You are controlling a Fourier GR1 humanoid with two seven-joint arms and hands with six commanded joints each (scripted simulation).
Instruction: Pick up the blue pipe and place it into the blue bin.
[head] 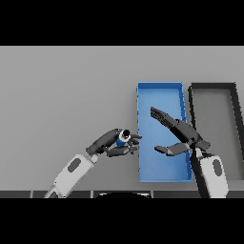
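Head view: the left hand [110, 144] has its fingers curled round the blue pipe [123, 139], held just beside the blue bin's [159, 88] left wall, toward the tabletop's near edge. The bin lies directly to the pipe's right (a short carry, I judge). The right hand [177, 135] hovers over the bin, fingers straight, holding nothing. A black bin [213, 86] sits right.

A: How much of the blue pipe [123, 139] is seen?
B: Only one end (its length is wrapped by the left hand [110, 143]).
A: And the blue bin [159, 90]?
B: Partly covered beneath the right hand [178, 136].
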